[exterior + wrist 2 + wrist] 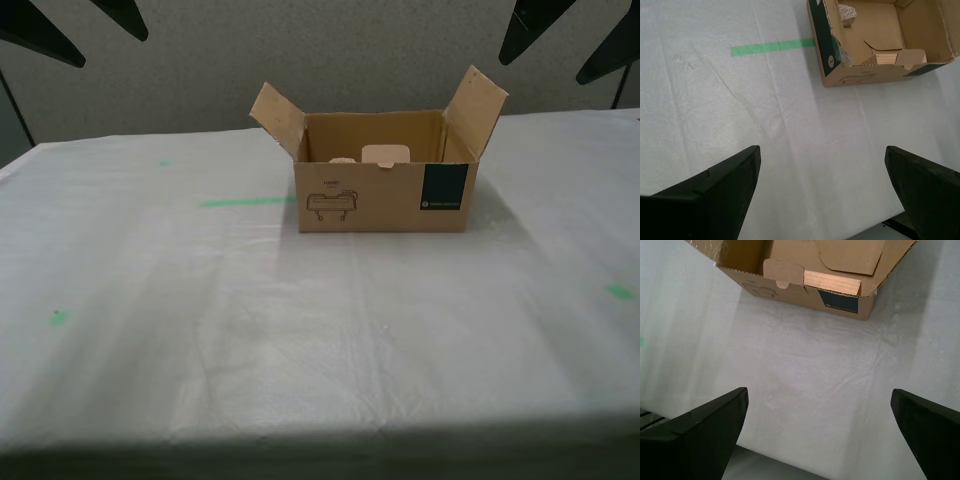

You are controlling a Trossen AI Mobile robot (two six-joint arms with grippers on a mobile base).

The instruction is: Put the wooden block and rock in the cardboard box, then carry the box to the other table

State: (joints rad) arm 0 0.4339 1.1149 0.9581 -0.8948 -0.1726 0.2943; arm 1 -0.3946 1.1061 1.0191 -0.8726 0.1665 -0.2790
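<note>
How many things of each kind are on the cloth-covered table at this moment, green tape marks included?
cardboard box: 1
wooden block, in the box: 1
rock, in the box: 1
green tape marks, counted in the exterior view, a strip and three small ones: 4
Total: 7

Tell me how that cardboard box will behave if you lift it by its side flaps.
The cardboard box is corrugated, so its body is probably fairly stiff, but the upright flaps would likely bend at their creases. With the wooden block and rock inside, it may feel bottom-heavy, and the load could slide if it tilts.
</note>
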